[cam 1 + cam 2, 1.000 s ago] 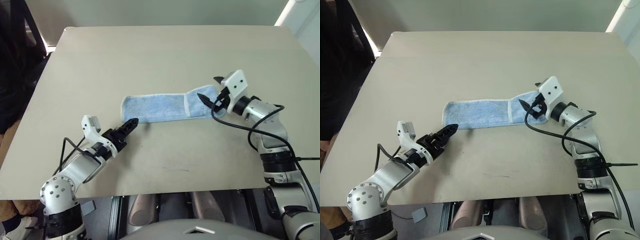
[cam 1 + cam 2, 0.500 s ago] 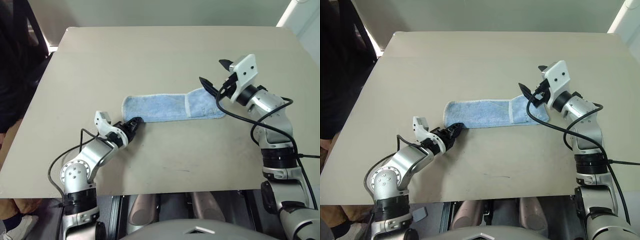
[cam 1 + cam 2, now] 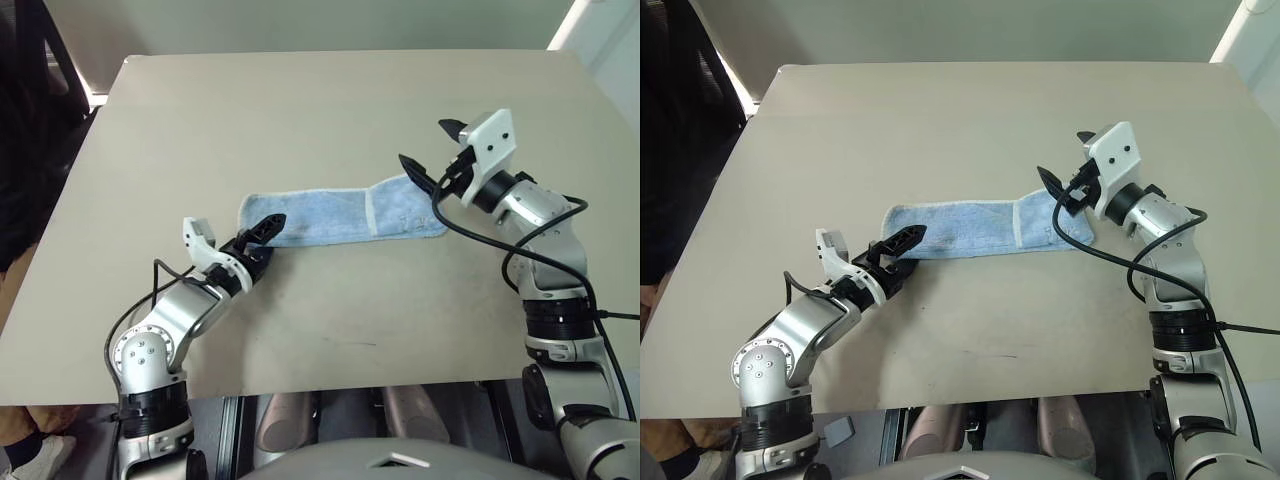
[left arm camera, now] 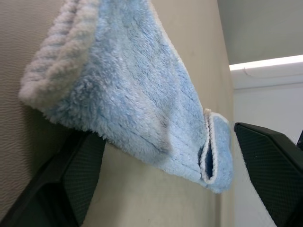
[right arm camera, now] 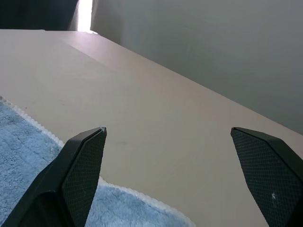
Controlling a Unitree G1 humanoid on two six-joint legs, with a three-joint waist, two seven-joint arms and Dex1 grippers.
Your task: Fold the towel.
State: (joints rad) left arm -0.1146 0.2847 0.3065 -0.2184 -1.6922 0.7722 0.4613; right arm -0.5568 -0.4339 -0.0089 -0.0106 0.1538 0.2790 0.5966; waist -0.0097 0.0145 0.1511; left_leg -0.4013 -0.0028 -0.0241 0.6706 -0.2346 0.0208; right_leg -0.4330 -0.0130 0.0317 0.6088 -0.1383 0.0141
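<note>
Towel (image 3: 330,213) lies flat mid-table (image 3: 330,90), a long narrow strip running left to right, with what looks like a short flap already doubled over at its right end.

Left gripper (image 3: 262,232) is right at the towel's left end, jaws apart, one finger over the cloth corner and the other underneath, going by the left wrist view. Nothing clamped yet.

Right gripper (image 3: 428,158) hovers above the right end, jaws wide apart, not touching the cloth.

Handling guess: soft terry, light, totally limp. It'll sag and drag instead of holding shape, and the fuzzy pile should grip fine between the pads. The layers are thick at the left end (image 4: 57,61), so a shallow pinch may catch only the top layer.

Best hold: the hemmed corners at the short ends, fingers well past the edge. Lift it clear before carrying it over, or the strip bunches up.
</note>
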